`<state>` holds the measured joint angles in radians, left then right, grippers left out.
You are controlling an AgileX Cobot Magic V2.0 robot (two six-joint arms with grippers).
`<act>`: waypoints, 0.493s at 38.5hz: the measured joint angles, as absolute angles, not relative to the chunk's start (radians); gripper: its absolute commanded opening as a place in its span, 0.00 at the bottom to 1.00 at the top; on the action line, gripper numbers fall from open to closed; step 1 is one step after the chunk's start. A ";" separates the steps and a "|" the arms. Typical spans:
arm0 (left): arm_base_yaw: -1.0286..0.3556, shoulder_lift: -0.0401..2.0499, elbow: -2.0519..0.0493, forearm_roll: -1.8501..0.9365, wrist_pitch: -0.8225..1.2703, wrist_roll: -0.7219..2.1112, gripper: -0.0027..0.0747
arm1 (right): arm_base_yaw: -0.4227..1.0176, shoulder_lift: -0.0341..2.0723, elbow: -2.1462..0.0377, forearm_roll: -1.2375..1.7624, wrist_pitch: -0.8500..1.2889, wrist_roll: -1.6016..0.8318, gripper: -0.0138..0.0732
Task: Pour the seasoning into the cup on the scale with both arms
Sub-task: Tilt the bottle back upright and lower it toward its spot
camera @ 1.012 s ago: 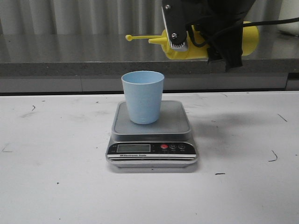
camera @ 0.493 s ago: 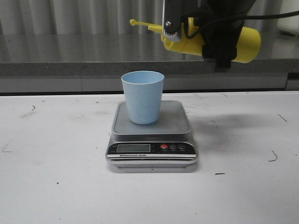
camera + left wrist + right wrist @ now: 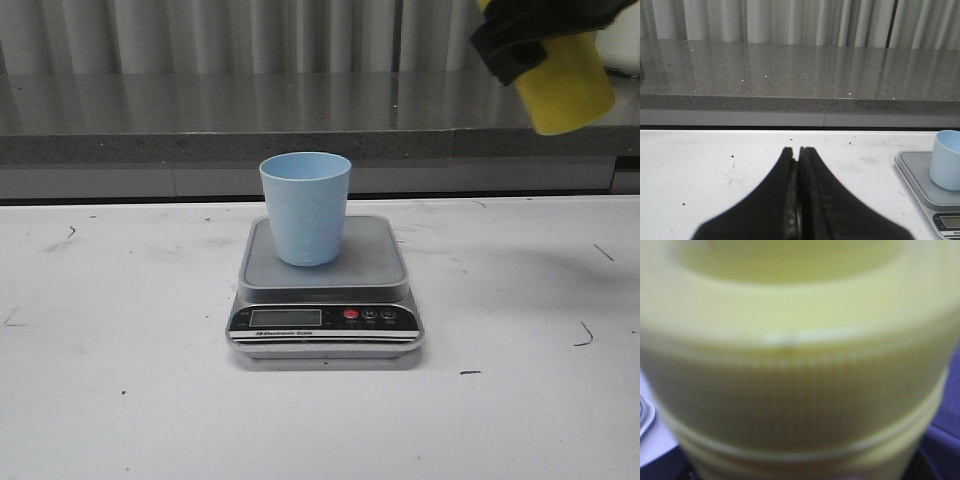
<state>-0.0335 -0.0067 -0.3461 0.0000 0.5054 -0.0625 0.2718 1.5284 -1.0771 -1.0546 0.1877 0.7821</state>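
Observation:
The pale blue cup (image 3: 306, 207) stands upright on the silver-grey scale (image 3: 325, 300) in the middle of the table. It also shows in the left wrist view (image 3: 947, 160), on the scale (image 3: 927, 185). My right gripper (image 3: 530, 35) is at the top right, above and right of the cup, shut on the yellow seasoning bottle (image 3: 565, 85). Only the bottle's lower body shows there, its nozzle out of view. In the right wrist view the bottle (image 3: 795, 375) fills the frame and hides the fingers. My left gripper (image 3: 798, 150) is shut and empty, low over the table left of the scale.
A grey stone ledge (image 3: 200, 115) runs behind the table with pale curtains above it. The white table (image 3: 120, 350) has small dark scuff marks. The left arm does not show in the front view.
My right gripper has carried the bottle up and to the right, away from above the cup. The bottle turned from lying sideways to nearly upright, its nozzle gone above the frame.

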 measured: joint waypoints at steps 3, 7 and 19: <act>-0.034 -0.007 -0.346 0.000 0.505 -0.062 0.01 | 0.207 1.507 -1.018 -1.062 0.116 0.843 0.54; -0.034 -0.007 -0.346 0.000 0.505 -0.062 0.01 | 0.121 1.496 -0.937 -1.070 0.010 0.905 0.54; -0.034 -0.007 -0.346 0.000 0.505 -0.062 0.01 | -0.003 1.495 -0.752 -1.060 -0.325 0.820 0.54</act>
